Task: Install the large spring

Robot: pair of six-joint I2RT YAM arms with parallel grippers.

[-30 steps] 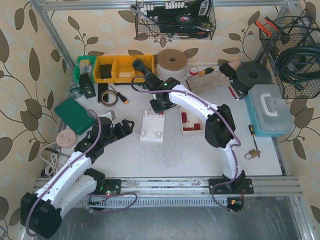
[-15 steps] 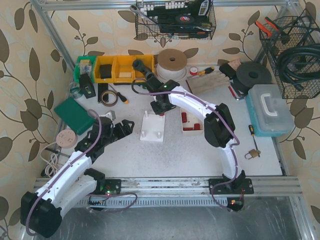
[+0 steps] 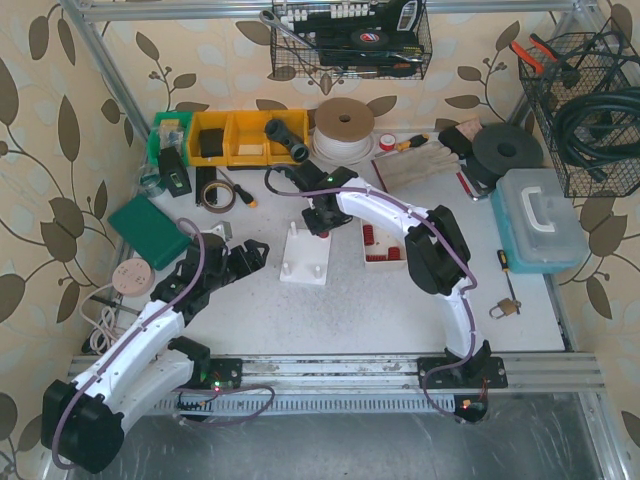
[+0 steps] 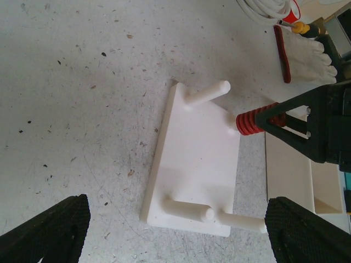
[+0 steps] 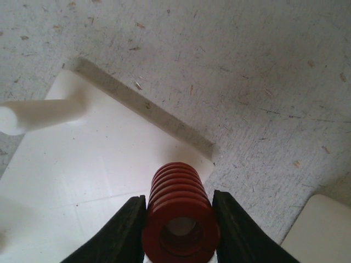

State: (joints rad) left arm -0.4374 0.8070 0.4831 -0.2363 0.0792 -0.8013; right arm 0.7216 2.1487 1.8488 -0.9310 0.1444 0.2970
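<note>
Red spring (image 5: 180, 203) — over base (image 5: 82, 164), right claw (image 5: 180, 226) shifted

We see the speckled white table (image 3: 380, 310) carrying a white peg plate (image 3: 305, 262), a tray (image 3: 385, 263) just beside it, a green case (image 3: 146, 230), a toolbox (image 3: 538, 225) and a padlock (image 3: 503, 307)

Red spring (image 5: 180, 216), white pegged base (image 4: 197, 164), grey speckled table (image 4: 82, 109), leaf-patterned beige walls (image 3: 40, 150)
</note>
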